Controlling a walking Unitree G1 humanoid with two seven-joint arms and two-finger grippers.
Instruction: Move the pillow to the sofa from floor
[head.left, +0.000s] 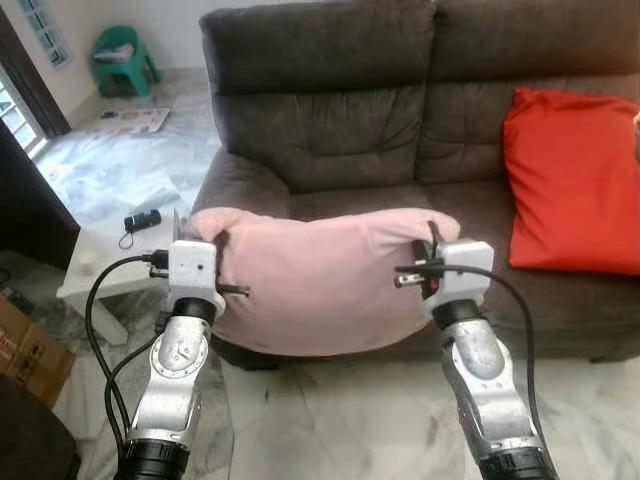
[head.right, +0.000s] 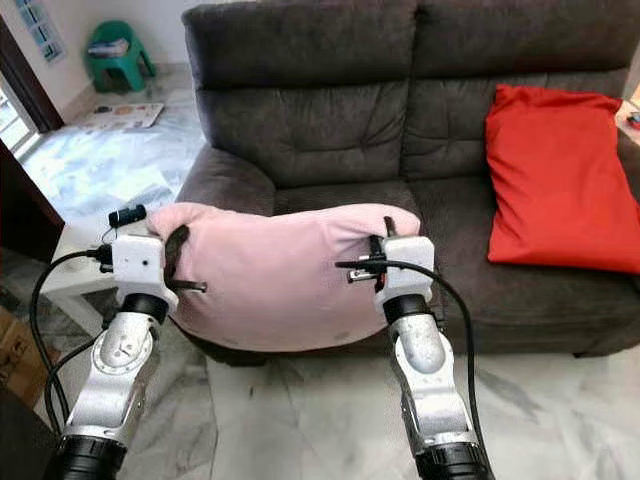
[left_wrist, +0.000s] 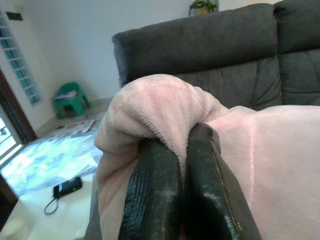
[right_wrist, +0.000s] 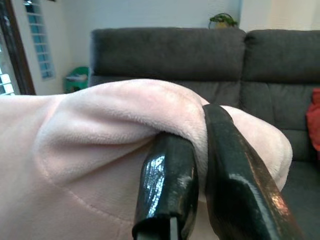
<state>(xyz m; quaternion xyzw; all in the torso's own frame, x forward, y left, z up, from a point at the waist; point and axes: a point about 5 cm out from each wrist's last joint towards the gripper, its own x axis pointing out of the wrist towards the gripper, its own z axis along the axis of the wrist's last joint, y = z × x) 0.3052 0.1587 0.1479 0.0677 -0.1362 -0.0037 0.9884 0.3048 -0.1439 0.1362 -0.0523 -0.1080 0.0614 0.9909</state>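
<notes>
Two grippers pinch one pink pillow (head.left: 320, 280) by its upper corners. The left gripper (left_wrist: 172, 165) has its black fingers pressed nearly together on a fold of plush at the pillow's left corner; the right gripper (right_wrist: 197, 160) is clamped the same way on the right corner. Between them the pillow hangs in the air — clear of the marble floor (head.left: 330, 420) — just in front of the dark grey sofa (head.left: 330, 130), level with its seat edge. A red cushion (head.left: 575, 180) leans against the sofa's backrest on the robot's right. To the left stand a low white table (head.left: 100, 250) — a small black device (head.left: 142, 220) on it — and, farther off, a green plastic stool (head.left: 125, 60).
</notes>
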